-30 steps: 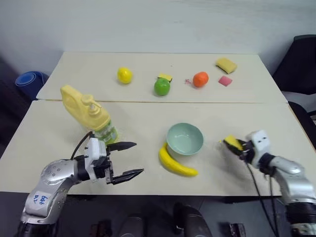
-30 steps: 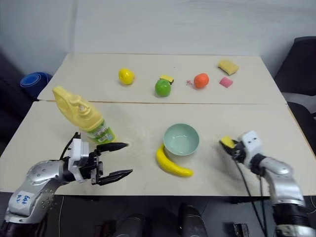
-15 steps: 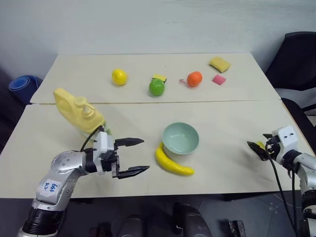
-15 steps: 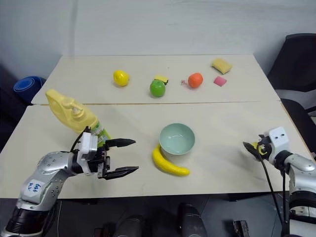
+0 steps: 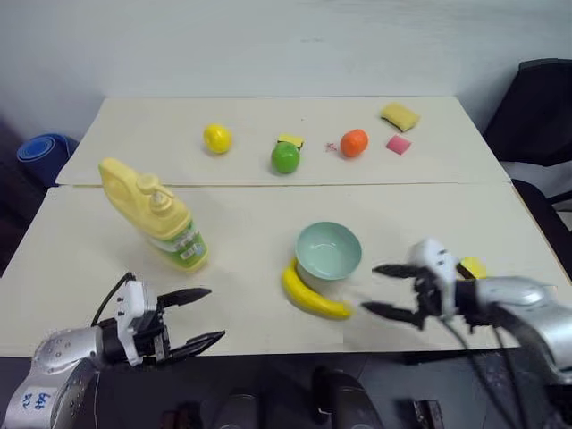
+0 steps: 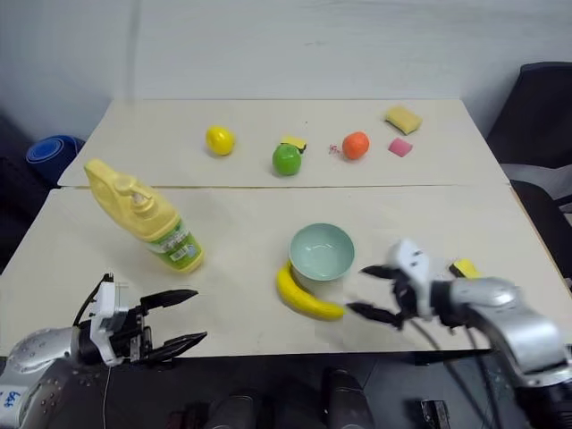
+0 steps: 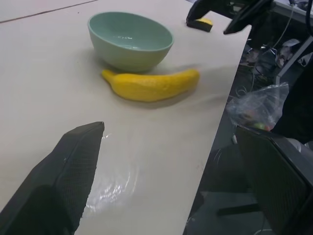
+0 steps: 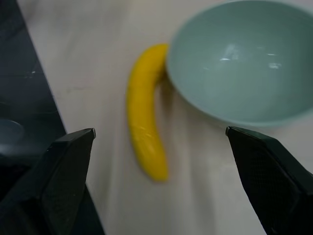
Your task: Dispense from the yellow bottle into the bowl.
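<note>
Yellow bottle (image 5: 152,214) with a green label; pale mint-green bowl (image 5: 328,250) with a yellow banana (image 5: 313,295) beside it. Beyond the bowl: yellow lemon (image 5: 216,138), green apple (image 5: 285,157), orange fruit (image 5: 354,142). Cream counter (image 5: 250,214).

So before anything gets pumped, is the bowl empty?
Empty. The bowl shows a bare, smooth mint inside in both wrist views, and the banana lies outside against its rim.

Office-like test room; plain tables (image 5: 268,223), black chair (image 5: 536,107).
</note>
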Robot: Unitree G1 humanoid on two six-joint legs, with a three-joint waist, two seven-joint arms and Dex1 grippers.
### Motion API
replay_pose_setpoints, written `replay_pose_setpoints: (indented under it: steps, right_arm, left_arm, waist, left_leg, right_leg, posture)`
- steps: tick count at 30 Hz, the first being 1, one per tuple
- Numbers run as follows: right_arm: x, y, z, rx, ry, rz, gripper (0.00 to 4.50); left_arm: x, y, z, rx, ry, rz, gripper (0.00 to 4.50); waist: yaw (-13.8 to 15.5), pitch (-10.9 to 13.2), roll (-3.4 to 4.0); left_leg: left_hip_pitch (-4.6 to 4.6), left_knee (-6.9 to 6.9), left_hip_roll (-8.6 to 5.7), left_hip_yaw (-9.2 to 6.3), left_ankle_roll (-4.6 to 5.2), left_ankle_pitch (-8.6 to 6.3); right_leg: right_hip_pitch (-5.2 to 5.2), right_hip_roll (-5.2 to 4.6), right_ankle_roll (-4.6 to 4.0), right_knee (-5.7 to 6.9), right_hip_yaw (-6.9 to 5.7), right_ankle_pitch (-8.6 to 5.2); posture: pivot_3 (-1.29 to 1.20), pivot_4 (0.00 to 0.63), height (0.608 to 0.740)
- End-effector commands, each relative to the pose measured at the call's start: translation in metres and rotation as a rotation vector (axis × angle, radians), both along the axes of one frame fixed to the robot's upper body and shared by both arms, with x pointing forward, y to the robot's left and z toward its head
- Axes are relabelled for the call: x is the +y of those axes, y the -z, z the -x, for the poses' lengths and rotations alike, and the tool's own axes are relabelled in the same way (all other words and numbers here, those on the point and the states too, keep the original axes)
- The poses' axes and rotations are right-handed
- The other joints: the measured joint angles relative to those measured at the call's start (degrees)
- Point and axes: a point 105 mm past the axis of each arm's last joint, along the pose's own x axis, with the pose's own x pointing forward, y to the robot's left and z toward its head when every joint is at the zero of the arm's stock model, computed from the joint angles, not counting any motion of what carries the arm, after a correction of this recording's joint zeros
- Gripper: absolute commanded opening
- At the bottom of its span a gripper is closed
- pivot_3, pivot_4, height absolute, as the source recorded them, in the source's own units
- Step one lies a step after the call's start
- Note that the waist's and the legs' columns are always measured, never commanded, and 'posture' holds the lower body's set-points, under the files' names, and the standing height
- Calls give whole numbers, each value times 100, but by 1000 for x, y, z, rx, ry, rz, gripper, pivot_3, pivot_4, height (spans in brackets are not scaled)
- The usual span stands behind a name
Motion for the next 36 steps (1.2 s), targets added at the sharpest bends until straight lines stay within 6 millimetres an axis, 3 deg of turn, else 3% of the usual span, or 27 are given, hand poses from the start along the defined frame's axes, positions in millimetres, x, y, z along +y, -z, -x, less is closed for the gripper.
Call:
replay_pose_setpoints:
  steps: [1, 4, 8, 10, 16, 19, 25, 36]
  right_arm:
    - [36, 20, 3, -12, -1, 22, 4451]
    - [58, 39, -5, -31, 12, 70, 4451]
    - [64, 52, -26, -112, 33, 128, 4451]
    - [64, 48, -30, -134, 13, 123, 4451]
    - [71, 15, -17, -171, -94, -4, 4451]
    - [67, 5, -26, -219, -24, -11, 4451]
    - [64, 23, -37, -248, -5, 78, 4451]
    - [86, 40, -50, -182, -138, 185, 4451]
  left_arm:
    - [-4, -11, 2, -49, 9, -5, 4500]
    - [-5, -14, 3, -46, 17, -9, 4500]
    - [-1, -19, 3, -52, 27, -23, 4500]
    - [1, -22, 3, -58, 27, -30, 4500]
    - [5, -26, 4, -67, 13, -36, 4500]
    - [4, -26, 4, -73, 2, -31, 4500]
    - [-2, -25, 1, -84, 8, -14, 4500]
    - [-4, -25, -2, -85, 41, -3, 4500]
  waist:
    - [44, -1, -2]
    - [48, -6, -10]
    - [37, -12, -20]
    - [36, -17, -27]
    - [14, -16, -27]
    - [-7, -16, -27]
    - [-70, -16, -27]
    - [-92, -16, -26]
  left_leg:
    - [-1, 0, -1, 0, 1, 0]
    - [-2, 1, -7, 2, 4, -1]
    - [-1, 0, -9, 3, 6, 0]
    - [0, 1, -10, 3, 7, 0]
    - [-5, 0, -9, 3, 3, 3]
    - [-6, 0, -9, 4, 5, 2]
    - [-4, 0, -7, 3, 8, -2]
    - [-4, 0, -7, 4, -14, 11]
  right_leg:
    - [-1, -1, 0, -2, 0, 0]
    - [-2, -6, -3, -3, 2, -1]
    - [-2, -4, -3, 0, 1, -2]
    - [-1, -3, -3, 2, -1, -1]
    - [-4, 0, -3, 0, -5, -2]
    - [-3, -1, -2, -3, -5, -1]
    - [-3, 0, -2, 1, -4, -1]
    - [-7, 3, -3, 4, -6, -1]
  posture:
    - [0, 150, 740]
    - [0, 150, 740]
    - [0, 150, 740]
    - [0, 150, 740]
    - [0, 150, 740]
    - [0, 150, 740]
    - [0, 150, 740]
    - [0, 150, 740]
